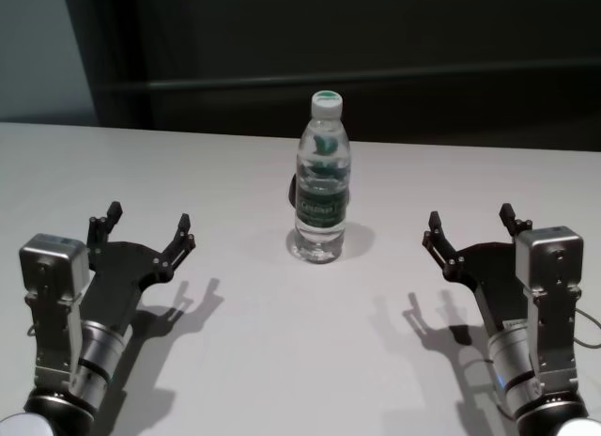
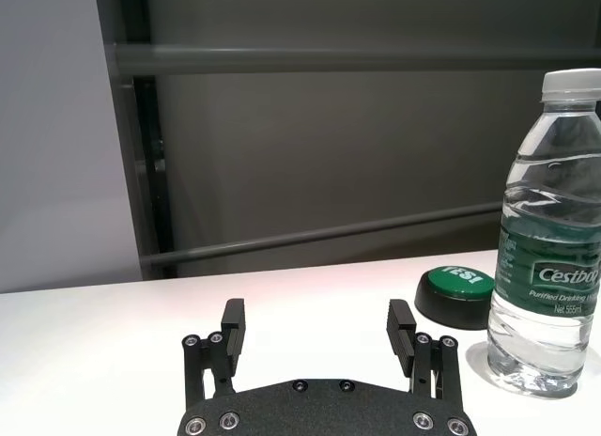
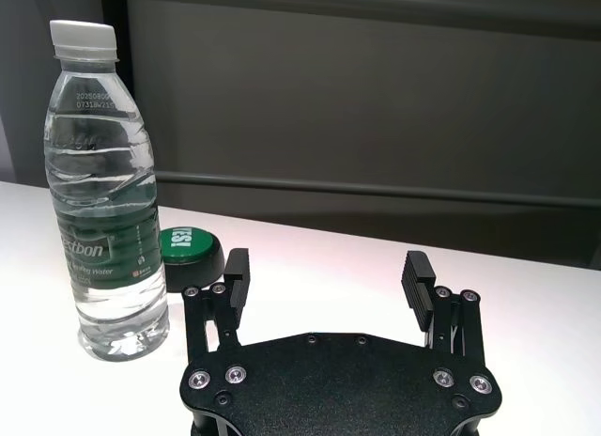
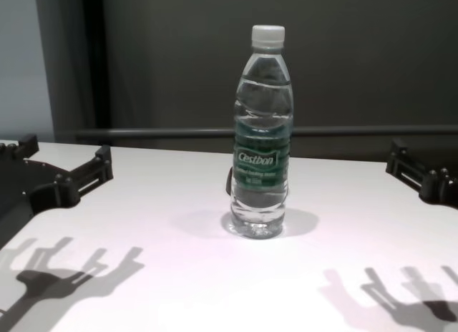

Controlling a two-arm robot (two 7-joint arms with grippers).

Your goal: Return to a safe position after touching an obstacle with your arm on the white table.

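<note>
- The left gripper [image 1: 146, 232], a black two-fingered claw on a silver-and-black forearm, hovers over the left side of the wide, smooth white table [image 1: 244, 361]. Its jaws stand wide apart with nothing between them, and it is well clear of the bottle.
- In the middle stands the obstacle, a tall clear plastic water bottle [image 1: 322, 178] with a white screw cap and a dark green "Cestbon" label. It is upright on the table, roughly midway between the two grippers and touched by neither.
- Just behind the bottle sits a low round green push-button on a black base [image 2: 456, 295], marked "YES!", resting on the tabletop.
- The right gripper [image 1: 472, 232], a matching black claw, hangs over the right side of the table. Its jaws are also spread apart and empty, well apart from the bottle.
</note>
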